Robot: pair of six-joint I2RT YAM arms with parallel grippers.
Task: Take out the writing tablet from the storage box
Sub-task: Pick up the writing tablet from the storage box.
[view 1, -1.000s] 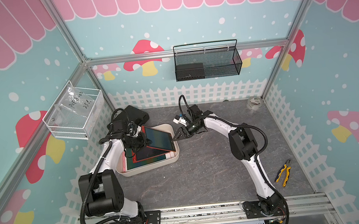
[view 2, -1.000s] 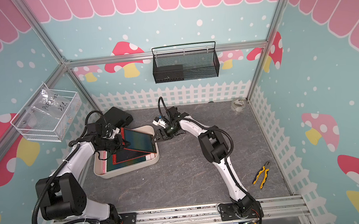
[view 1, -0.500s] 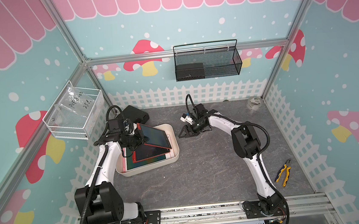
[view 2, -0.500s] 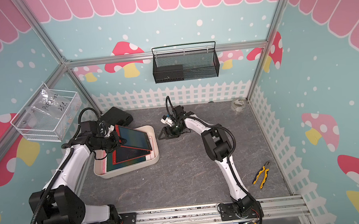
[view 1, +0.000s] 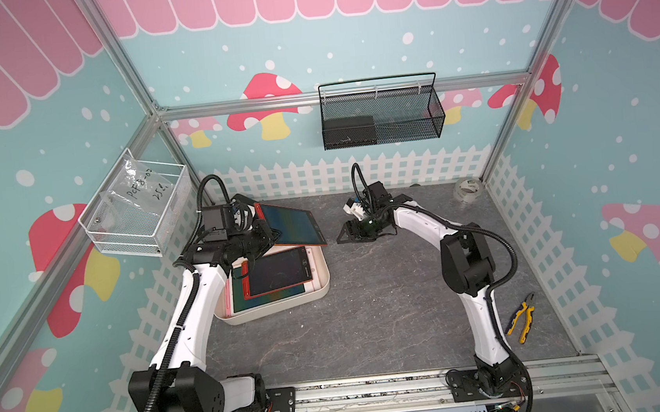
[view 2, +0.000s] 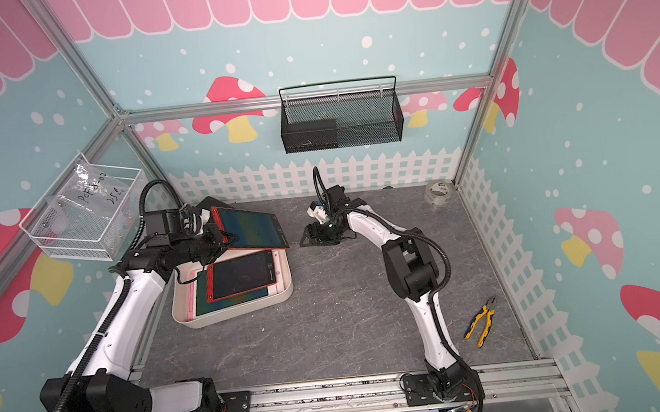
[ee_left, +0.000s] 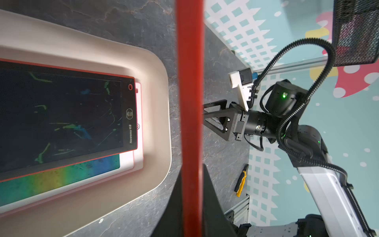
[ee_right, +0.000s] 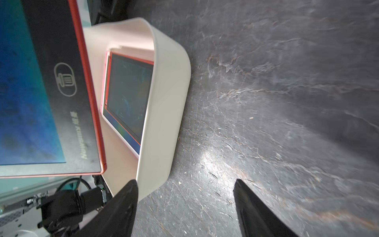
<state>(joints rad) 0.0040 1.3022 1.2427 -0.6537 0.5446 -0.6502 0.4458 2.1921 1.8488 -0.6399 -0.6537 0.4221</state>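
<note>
Over slate tabletop point(view 1: 389, 291), red-edged writing tablet point(view 1: 289, 223) tilts.

Dark grey stone-pattern bench point(view 1: 391, 320). On it: cream storage box point(view 1: 321, 293) at left; yellow-handled pliers point(view 1: 523, 317) near right edge; clear tape roll point(view 1: 468, 191) back right corner.

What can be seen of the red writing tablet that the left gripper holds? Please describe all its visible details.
The red writing tablet is a thin, flat rectangle, apparently plastic: red frame, dark screen with a blue-green sheen, and a black strip bearing a bin icon and small printed lettering. The left gripper is shut on its edge near one short end. It hangs tilted above the far end of the cream storage box, seemingly clear of it; no other contact shows.
</note>
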